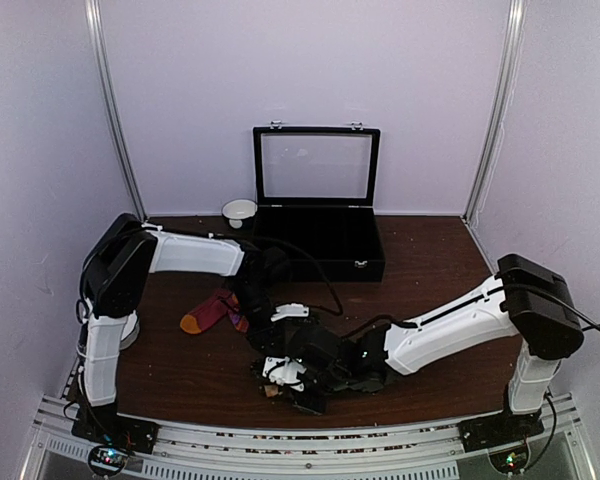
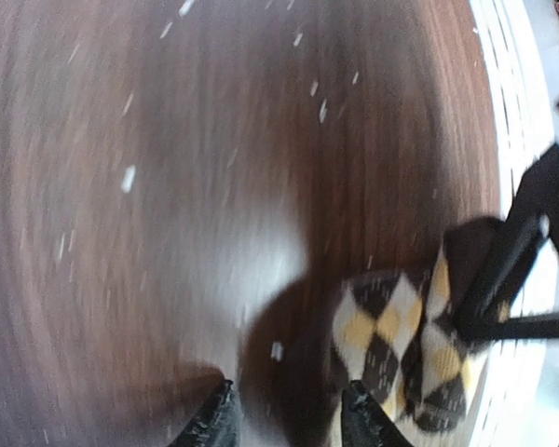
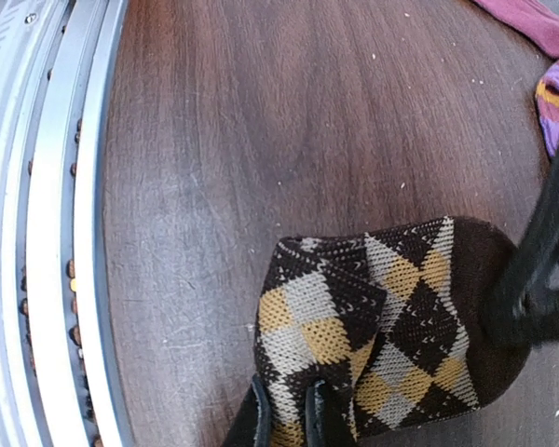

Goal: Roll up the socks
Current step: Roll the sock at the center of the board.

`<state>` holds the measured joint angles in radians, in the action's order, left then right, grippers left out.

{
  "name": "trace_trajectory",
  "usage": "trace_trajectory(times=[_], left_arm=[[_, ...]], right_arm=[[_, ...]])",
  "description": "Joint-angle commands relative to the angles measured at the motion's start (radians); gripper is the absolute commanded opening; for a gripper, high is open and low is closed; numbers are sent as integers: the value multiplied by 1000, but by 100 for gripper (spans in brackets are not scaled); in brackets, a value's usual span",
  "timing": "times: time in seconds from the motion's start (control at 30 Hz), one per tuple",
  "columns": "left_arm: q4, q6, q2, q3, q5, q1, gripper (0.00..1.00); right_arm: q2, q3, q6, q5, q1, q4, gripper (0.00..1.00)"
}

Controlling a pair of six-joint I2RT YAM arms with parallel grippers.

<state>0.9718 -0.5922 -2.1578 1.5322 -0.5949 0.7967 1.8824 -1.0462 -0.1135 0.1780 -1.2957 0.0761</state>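
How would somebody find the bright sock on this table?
Start at the dark wooden table and find the left arm reaching across it. Just in front of that arm, left of the middle, lies the bright sock. It is magenta-red with an orange toe, while the brown sock has tan diamonds.

- The table (image 3: 261, 140) is showing dark wood grain, smooth, with a soft sheen.
- The argyle sock (image 3: 382, 317) is looking like matt knitted cloth.
- The rail (image 3: 47, 233) is gleaming as ribbed bare metal.
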Motion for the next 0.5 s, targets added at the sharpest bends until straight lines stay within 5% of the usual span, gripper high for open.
trace_trajectory(times=[0.0, 0.47], left_arm=[[-18, 21, -59, 55, 24, 38, 39], [29, 3, -100, 148, -97, 42, 31]], right_arm=[[41, 54, 126, 27, -20, 230, 2], [199, -30, 400, 260, 37, 246, 0]])
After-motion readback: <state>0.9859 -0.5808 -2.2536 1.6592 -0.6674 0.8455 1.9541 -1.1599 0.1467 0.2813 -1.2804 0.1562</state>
